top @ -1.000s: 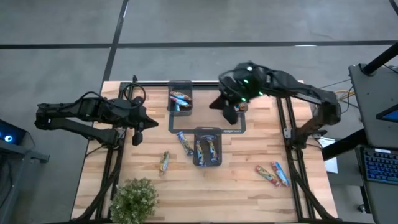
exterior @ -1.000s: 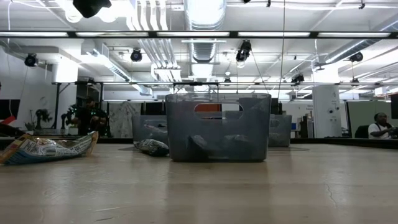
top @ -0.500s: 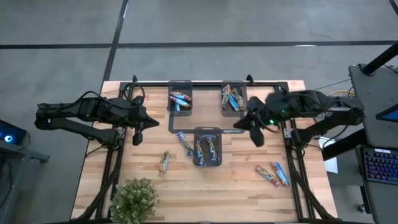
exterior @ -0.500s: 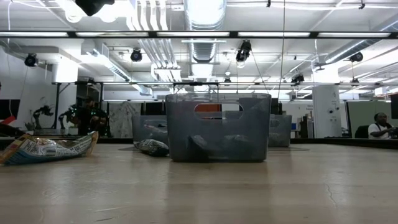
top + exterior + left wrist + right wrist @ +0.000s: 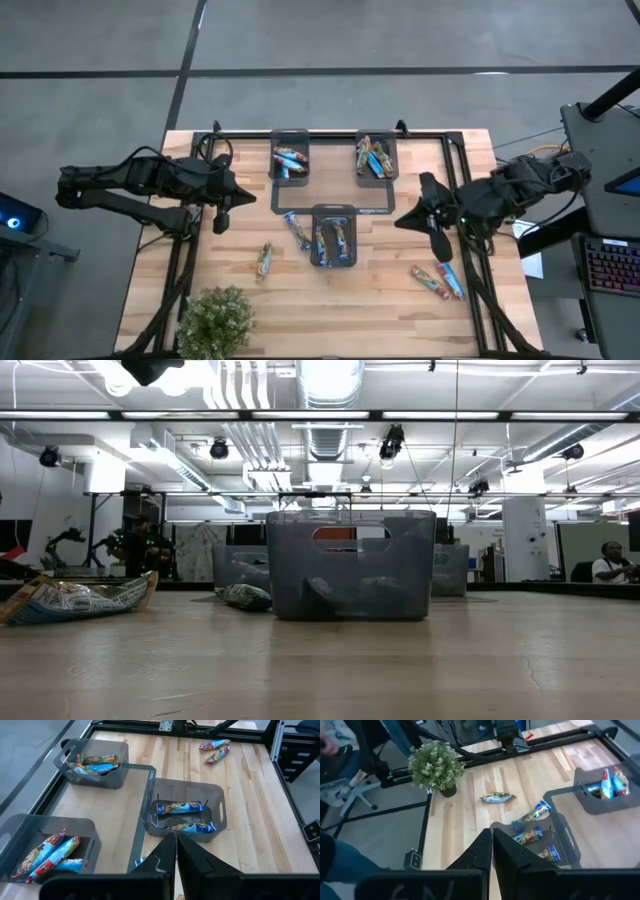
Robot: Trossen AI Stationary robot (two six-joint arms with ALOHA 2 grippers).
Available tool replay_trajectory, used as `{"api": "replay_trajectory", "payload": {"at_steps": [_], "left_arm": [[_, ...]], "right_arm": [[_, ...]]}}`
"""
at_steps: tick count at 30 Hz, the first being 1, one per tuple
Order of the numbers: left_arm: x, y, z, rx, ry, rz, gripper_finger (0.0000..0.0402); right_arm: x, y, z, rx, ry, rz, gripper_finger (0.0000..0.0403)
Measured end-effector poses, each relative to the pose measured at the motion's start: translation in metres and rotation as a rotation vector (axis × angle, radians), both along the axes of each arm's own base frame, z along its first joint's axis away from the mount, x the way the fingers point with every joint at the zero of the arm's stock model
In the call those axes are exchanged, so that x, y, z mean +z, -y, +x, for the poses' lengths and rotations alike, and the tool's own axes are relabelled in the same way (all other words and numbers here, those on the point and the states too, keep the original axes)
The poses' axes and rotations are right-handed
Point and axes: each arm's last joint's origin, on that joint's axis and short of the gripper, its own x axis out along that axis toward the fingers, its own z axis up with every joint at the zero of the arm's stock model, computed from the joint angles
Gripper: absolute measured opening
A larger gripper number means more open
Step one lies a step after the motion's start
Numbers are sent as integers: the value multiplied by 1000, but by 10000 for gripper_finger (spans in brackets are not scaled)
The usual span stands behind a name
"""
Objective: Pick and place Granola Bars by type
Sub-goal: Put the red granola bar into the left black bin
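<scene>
Granola bars in shiny wrappers lie in three dark grey trays: the far-left tray (image 5: 290, 160), the far-right tray (image 5: 376, 157) and the middle tray (image 5: 333, 237). Loose bars lie flat on the table: one beside the middle tray (image 5: 295, 228), one nearer the plant (image 5: 264, 260), and two at the near right (image 5: 428, 282) (image 5: 450, 278). My left gripper (image 5: 228, 208) is shut and empty above the table's left part. My right gripper (image 5: 408, 218) is shut and empty, right of the middle tray and above the table. No gripper shows in the low view.
A small potted plant (image 5: 215, 320) stands at the near left corner. A black frame (image 5: 330, 133) runs along the table's far and side edges. Bare wood lies between the middle tray and the near edge. People and desks show in the room beyond.
My right gripper has left the place over the far-right tray and gone toward the table's right and near edges, so that tray and its bars now show. My left arm has kept still. No bar on the table has moved.
</scene>
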Motion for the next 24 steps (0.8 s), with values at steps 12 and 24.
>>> {"api": "replay_trajectory", "payload": {"at_steps": [12, 24], "left_arm": [[0, 0, 0, 0, 0, 0, 0], [0, 0, 0, -6, -1, 10, 0]], "right_arm": [[-4, -16, -10, 126, -33, -69, 9], [-5, -9, -23, 105, -82, -59, 9]]}}
